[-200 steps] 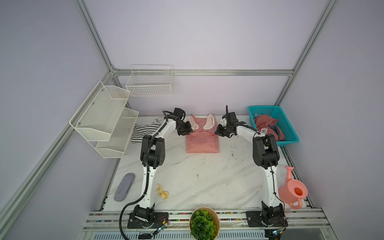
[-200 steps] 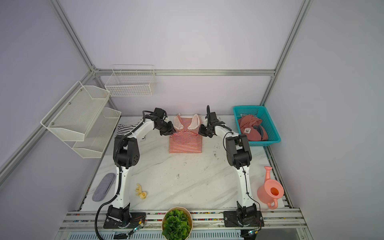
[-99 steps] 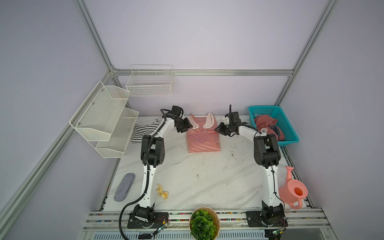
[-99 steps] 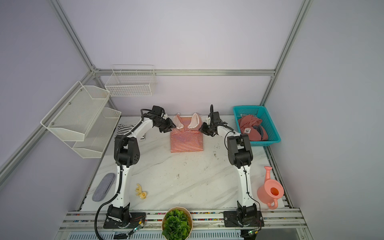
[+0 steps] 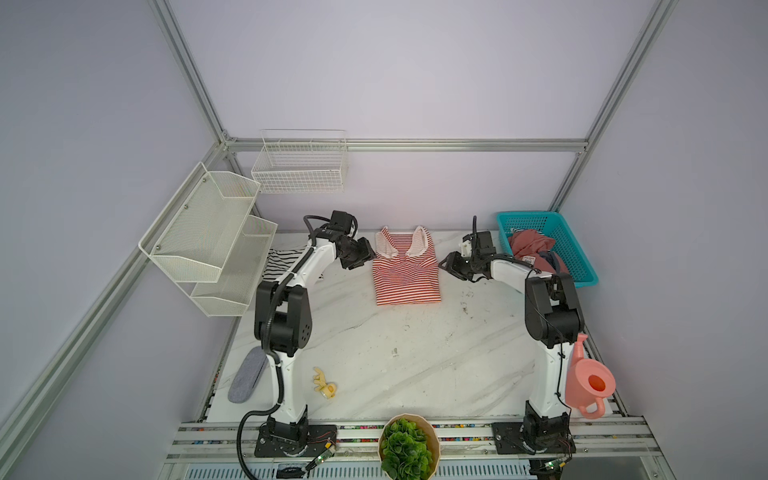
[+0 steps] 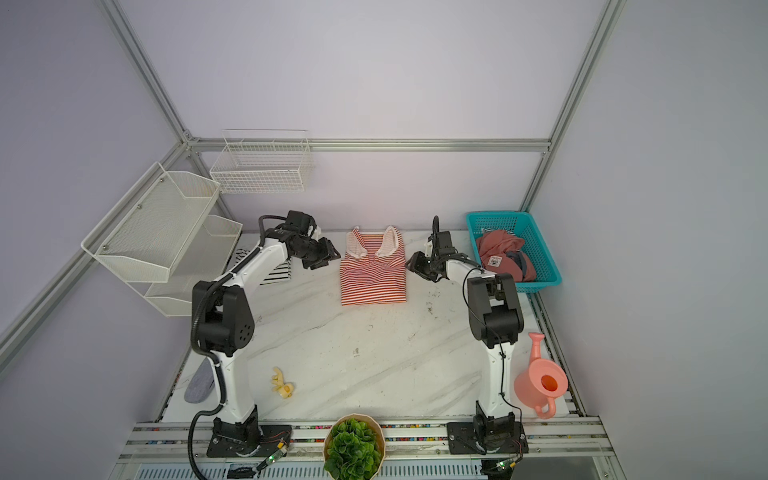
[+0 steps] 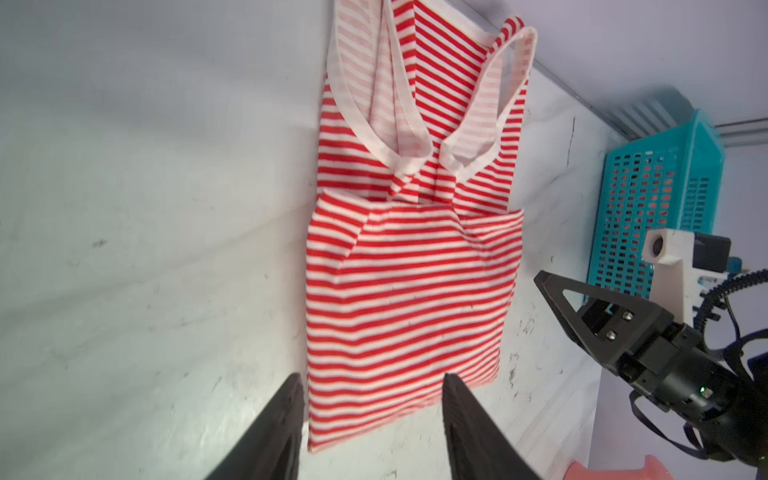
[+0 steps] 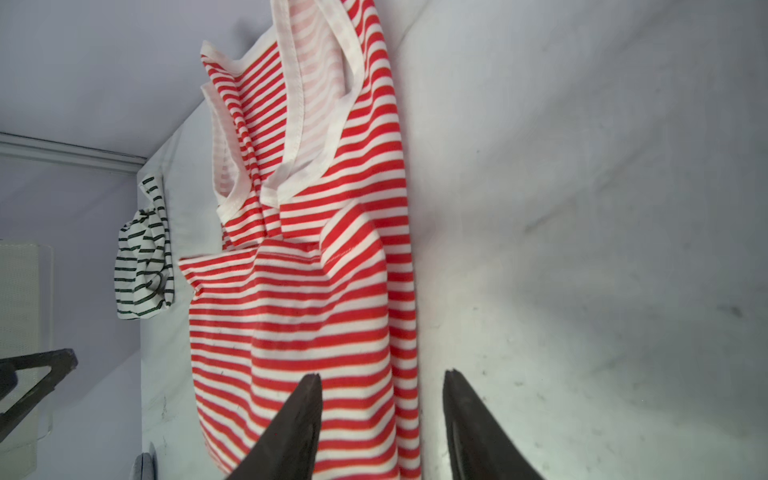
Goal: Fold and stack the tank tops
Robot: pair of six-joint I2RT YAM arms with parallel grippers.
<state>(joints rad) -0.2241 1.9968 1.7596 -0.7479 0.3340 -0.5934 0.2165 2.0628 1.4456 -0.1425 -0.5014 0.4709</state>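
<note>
The red-and-white tank top [image 5: 406, 270] [image 6: 372, 270] lies at the back middle of the marble table [image 5: 415, 345], its lower half folded up to just below the straps. The black-and-white tank top [image 5: 284, 262] [image 8: 143, 257] lies bunched at the back left, partly behind my left arm. My left gripper [image 5: 365, 255] [image 7: 372, 376] hovers open at the red top's left edge. At its right edge my right gripper [image 5: 449, 266] [image 8: 382, 374] is also open. Neither holds any cloth.
A teal basket [image 5: 528, 215] at the back right holds a dusty-red garment [image 5: 532, 245]. White mesh shelves [image 5: 208, 237] and a wire basket [image 5: 301, 166] hang at the back left. A pink watering can [image 5: 590, 382], potted plant [image 5: 409, 446], yellow toy [image 5: 324, 384] and grey pad [image 5: 248, 374] sit near the front.
Both grippers have opened and let go of the red-and-white top, which now rests folded on the table. The right gripper has drawn slightly away from the top's edge.
</note>
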